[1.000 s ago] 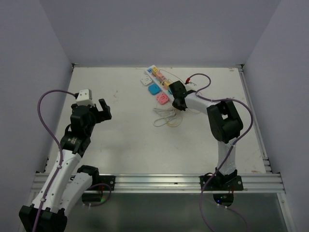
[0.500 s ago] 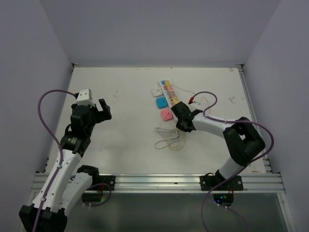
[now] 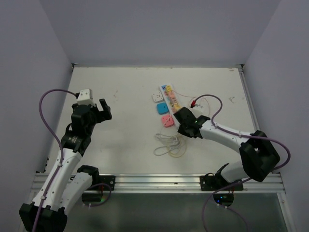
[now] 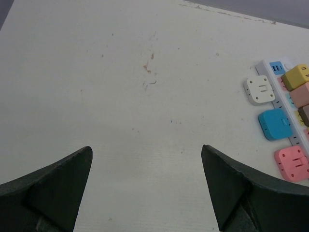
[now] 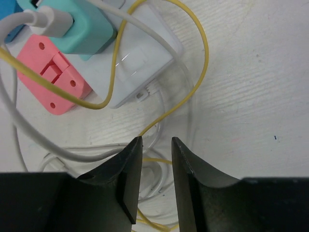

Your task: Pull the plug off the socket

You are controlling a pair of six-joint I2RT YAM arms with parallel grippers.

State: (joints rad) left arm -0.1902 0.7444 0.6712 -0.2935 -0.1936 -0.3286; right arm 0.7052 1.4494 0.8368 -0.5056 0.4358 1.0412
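Observation:
The white power strip (image 3: pixel 169 97) lies at an angle right of the table's middle, with several coloured plugs seated in it. In the right wrist view its near end (image 5: pixel 140 63) carries a teal plug (image 5: pixel 84 29) with a white cable. My right gripper (image 3: pixel 181 126) hovers just past that end, over loose cords; its jaws (image 5: pixel 155 141) stand a narrow gap apart with nothing between them. My left gripper (image 3: pixel 104 110) is wide open and empty far to the left (image 4: pixel 146 147). The strip shows at the right edge of the left wrist view (image 4: pixel 291 126).
Loose plugs lie left of the strip: white (image 3: pixel 157 97), blue (image 3: pixel 162 108) and pink (image 3: pixel 167 121). A tangle of white and yellow cords (image 3: pixel 169 144) lies in front of the strip. A yellow cord (image 5: pixel 193 72) loops over the strip's end. Walls enclose the table.
My right arm has drawn back toward the near edge. The power strip and the loose plugs have slid the same way with it. The left arm has not moved.

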